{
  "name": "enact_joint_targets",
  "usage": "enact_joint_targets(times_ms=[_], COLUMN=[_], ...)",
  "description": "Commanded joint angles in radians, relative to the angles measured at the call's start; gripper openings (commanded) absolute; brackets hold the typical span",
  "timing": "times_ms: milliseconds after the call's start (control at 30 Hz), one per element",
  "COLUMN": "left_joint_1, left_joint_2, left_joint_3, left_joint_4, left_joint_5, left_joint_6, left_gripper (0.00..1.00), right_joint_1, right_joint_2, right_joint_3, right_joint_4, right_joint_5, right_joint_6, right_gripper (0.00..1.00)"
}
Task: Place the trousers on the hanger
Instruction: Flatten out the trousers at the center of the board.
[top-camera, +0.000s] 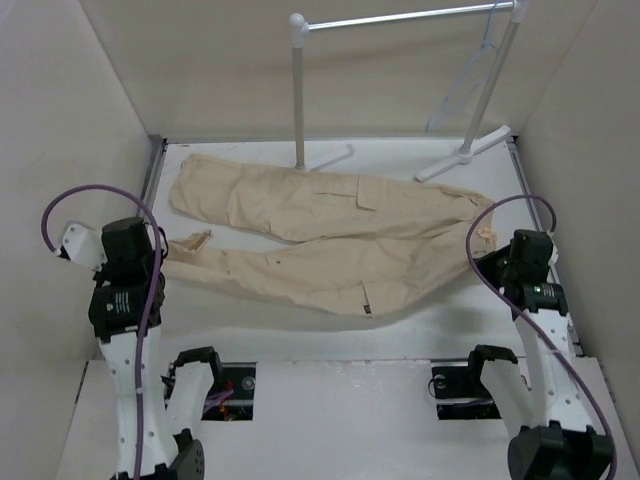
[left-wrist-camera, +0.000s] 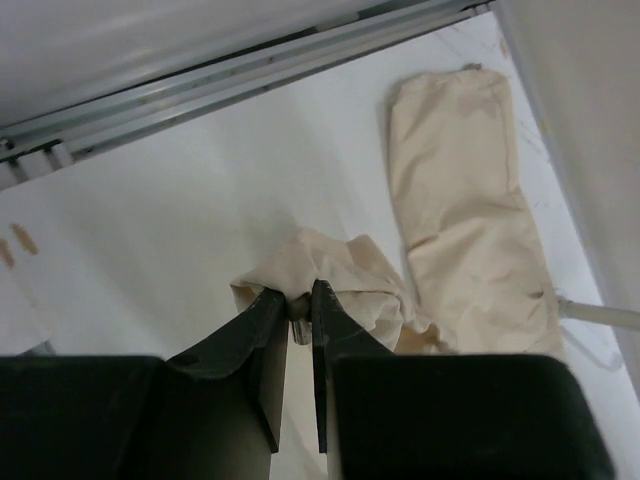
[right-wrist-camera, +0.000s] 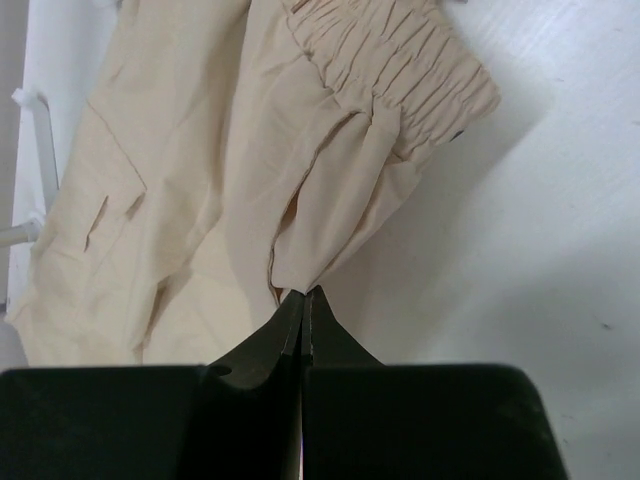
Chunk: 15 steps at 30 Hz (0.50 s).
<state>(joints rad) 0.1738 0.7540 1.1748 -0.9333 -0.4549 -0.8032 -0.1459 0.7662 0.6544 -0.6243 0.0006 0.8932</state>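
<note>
White table (top-camera: 430, 320) carries the trousers (top-camera: 330, 240), stretched between my grippers. My left gripper (left-wrist-camera: 300, 300) is clamped on a leg cuff, my right gripper (right-wrist-camera: 303, 298) pinches cloth by the waistband. The hanger (top-camera: 462, 85) hangs from the rack (top-camera: 400, 18), well beyond it.

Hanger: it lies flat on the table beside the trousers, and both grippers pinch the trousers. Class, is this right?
Not quite. The hanger hangs from the rack's bar instead, as the top external view shows. The rest holds: the left gripper and the right gripper each pinch the trousers.
</note>
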Motion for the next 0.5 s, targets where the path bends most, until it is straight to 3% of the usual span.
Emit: enact_joint_targets(times_ms=[0, 100, 167, 300, 367, 467], left_joint_1=[-0.003, 0.010, 0.029, 0.023, 0.020, 0.000], left_joint_2=[-0.105, -0.149, -0.156, -0.107, -0.072, -0.071], left_joint_3=[-0.050, -0.116, -0.116, -0.014, 0.057, 0.092], left_joint_4=[-0.229, -0.411, -0.470, -0.455, -0.428, -0.357], left_joint_5=[-0.037, -0.039, -0.088, -0.243, -0.264, -0.254], left_joint_6=[0.016, 0.009, 0.009, 0.028, 0.061, 0.082], left_gripper=[0.01, 0.05, 0.15, 0.56, 0.61, 0.61], right_joint_1=[-0.031, -0.016, -0.014, 0.031, 0.068, 0.104], right_joint_2=[-0.071, -0.087, -0.087, -0.055, -0.051, -0.056], right_joint_3=[-0.001, -0.021, -0.016, 0.036, 0.060, 0.094], right_joint_4=[-0.145, -0.166, -0.166, -0.163, -0.161, -0.152], right_joint_5=[0.013, 0.025, 0.035, 0.088, 0.113, 0.131], right_joint_6=[-0.028, -0.019, -0.020, -0.060, -0.074, -0.091], right_gripper=[0.01, 0.04, 0.10, 0.44, 0.56, 0.63])
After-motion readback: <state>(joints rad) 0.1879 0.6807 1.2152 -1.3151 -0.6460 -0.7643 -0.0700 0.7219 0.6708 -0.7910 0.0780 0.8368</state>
